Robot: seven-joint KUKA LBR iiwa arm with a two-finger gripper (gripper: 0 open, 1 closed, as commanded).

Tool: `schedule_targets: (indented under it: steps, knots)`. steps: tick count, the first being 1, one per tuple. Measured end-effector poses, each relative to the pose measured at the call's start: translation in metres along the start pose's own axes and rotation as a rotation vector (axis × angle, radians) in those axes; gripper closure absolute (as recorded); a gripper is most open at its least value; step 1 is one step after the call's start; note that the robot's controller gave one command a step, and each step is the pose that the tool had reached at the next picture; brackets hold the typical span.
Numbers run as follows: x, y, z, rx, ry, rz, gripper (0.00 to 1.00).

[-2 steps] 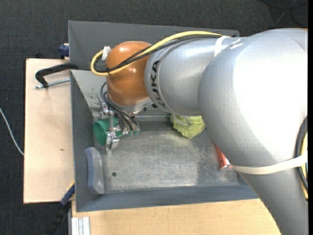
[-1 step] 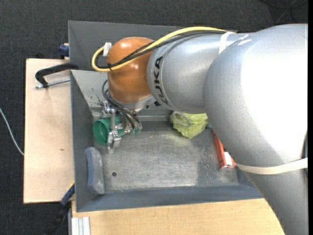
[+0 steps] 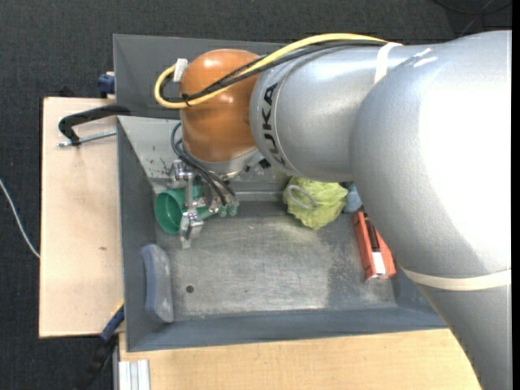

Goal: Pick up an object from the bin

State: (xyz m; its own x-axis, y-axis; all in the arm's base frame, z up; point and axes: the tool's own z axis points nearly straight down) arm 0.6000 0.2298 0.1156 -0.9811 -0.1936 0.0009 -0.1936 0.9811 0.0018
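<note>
Camera view is showing the claw [image 3: 203, 210] hanging low in the grey metal bin [image 3: 268, 319], at a green plastic cup [image 3: 166, 211]. The cup is lying on its side against the bin's left wall, its mouth facing partly upward. The claw's metal parts are appearing to touch the cup, and the cup's body is running in between the claw's fingers. Whether the claw is standing wide or narrow cannot be told, as the orange wrist cover [image 3: 213, 104] and the mechanism are masking it.

Other contents, placed from the cup:
- A grey-blue oblong piece [image 3: 157, 281] is lying below the cup, along the same wall.
- A crumpled yellow-green wad [image 3: 315, 201] is lying well to the cup's right.
- An orange-red marker-like tool [image 3: 372, 250] is lying farther right again, partly under the arm.

Risks, as judged:
- The cup is lying on a curved side, so a closing claw that is off-centre is likely to roll it away or wedge it against the wall.
- The claw is working close to the wall, so any drift leftward is risking a scrape on the metal.
- A grip on the thin rim alone is likely to slip on lifting.
</note>
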Motion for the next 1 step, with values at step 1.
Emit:
schedule_targets:
  steps: [1]
  knots:
    - [-0.0013,0.0001,-0.0193,0.0,-0.005,0.0,1.0]
